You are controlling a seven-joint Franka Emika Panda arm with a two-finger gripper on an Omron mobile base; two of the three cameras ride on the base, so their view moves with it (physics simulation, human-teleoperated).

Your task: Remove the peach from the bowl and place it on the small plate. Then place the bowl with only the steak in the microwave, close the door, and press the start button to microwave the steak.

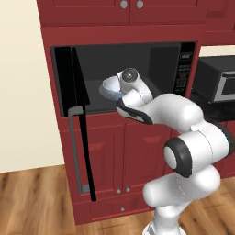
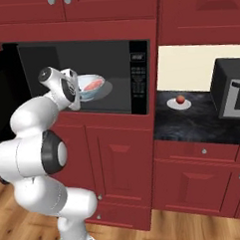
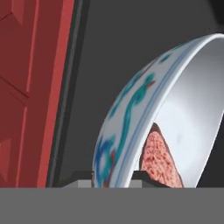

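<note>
My gripper (image 2: 79, 92) is shut on the rim of the white, blue-patterned bowl (image 2: 93, 86), holding it tilted just inside the microwave (image 2: 114, 62). The rim sits between my fingertips (image 3: 139, 176) in the hand view, where the bowl (image 3: 131, 118) looms close. The pinkish steak (image 2: 94, 85) lies in it, and the steak (image 3: 161, 162) shows against the pale inside. The door (image 1: 75, 114) hangs wide open to the left. The peach (image 2: 180, 99) rests on the small plate (image 2: 179, 105) on the counter to the right. From the left, the bowl (image 1: 110, 87) is partly behind my hand.
The microwave's keypad strip (image 2: 138, 76) runs down its right side. A black-and-silver countertop oven (image 2: 233, 93) stands on the dark counter (image 2: 202, 122) at far right. Red cabinets surround the microwave. The open door's grey bar handle (image 1: 73, 147) juts out at lower left.
</note>
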